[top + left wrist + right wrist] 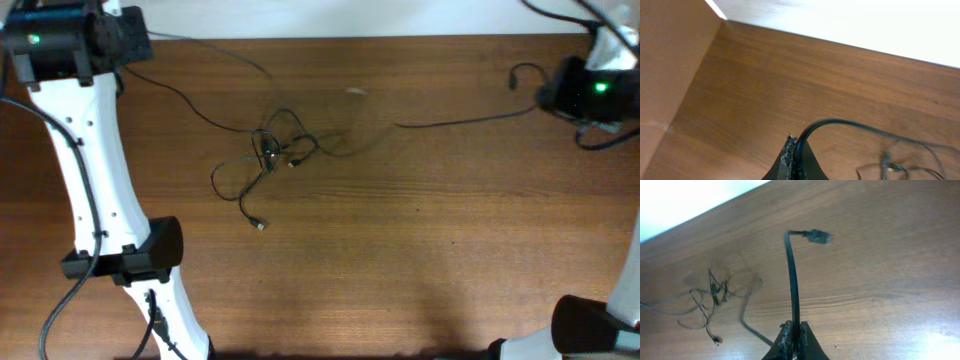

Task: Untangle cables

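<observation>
Overhead cam: fixed above, looked straight down, far enough to take in most of table [420, 250]. L wrist cam: high, close behind L gripper [791, 147], faced along tabletop twd far edge. R wrist cam: same setup behind R gripper [794, 330], view tilted. All 3 views shared the tangled cables [275, 150] mid-table.
</observation>
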You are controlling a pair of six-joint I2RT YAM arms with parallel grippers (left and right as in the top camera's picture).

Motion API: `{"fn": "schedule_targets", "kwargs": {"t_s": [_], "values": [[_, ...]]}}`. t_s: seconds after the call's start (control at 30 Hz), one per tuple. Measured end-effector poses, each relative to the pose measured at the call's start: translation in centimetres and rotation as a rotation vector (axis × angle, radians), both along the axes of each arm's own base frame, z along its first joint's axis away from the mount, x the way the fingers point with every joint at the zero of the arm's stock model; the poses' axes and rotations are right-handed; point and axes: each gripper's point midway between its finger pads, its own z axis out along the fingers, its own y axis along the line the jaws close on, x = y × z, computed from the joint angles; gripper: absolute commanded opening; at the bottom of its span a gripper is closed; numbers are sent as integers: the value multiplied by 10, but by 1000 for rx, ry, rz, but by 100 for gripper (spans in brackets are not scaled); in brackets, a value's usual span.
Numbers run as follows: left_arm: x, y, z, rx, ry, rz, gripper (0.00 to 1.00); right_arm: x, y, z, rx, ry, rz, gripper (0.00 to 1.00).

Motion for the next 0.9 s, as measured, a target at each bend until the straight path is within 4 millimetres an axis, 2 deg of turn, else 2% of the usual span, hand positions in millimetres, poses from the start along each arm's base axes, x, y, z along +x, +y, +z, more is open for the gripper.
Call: {"fn": "schedule_targets", "kwargs": {"t_s": [0.07,0.13,0.17,0.23,0.3,0.4,0.43,0.47,0.5,0.53,0.57,0.6,0.63,0.7,0.73,0.77,0.83,0.87,0.9], "values": [[0,25,5,7,-31,54,0,-8,-23,0,18,11,-43,4],[-5,55,9,15,-48,122,0,-17,-46,12,35,-20,-90,4],[-7,62,8,11,-49,134,0,-21,-48,18,49,-38,-83,4],[-6,64,8,-14,-60,125,0,-26,-47,29,73,-71,-54,4],[5,58,16,-37,-115,90,0,-28,-46,29,71,-68,-45,4],[25,50,36,-65,-228,29,0,-33,-67,28,61,-65,-108,4],[36,45,58,-81,-328,-20,0,-38,-80,28,57,-63,-149,4],[39,39,72,-94,-383,-52,0,-43,-94,27,55,-60,-191,4],[42,35,96,-103,-472,-83,0,-49,-107,27,56,-57,-233,4],[42,31,127,-113,-584,-115,0,-55,-119,25,56,-51,-274,4],[37,26,146,-121,-646,-133,0,-60,-127,24,58,-46,-301,4],[29,19,179,-125,-750,-163,0,-64,-135,21,64,-35,-326,4],[9,9,220,-124,-873,-196,0,-65,-144,15,73,-17,-349,4],[-26,-3,270,-101,-1017,-228,0,-63,-158,-1,83,31,-374,4],[-53,-11,299,-84,-1099,-241,0,-60,-167,-14,77,72,-390,4],[-77,-14,318,-62,-1154,-232,0,-57,-178,-29,72,120,-406,4],[-98,-10,330,-38,-1189,-195,0,-55,-196,-54,87,190,-442,4],[-102,-1,326,-33,-1173,-155,0,-57,-210,-70,102,229,-474,4],[-96,8,314,-39,-1131,-123,0,-59,-221,-84,126,262,-505,4]]}}
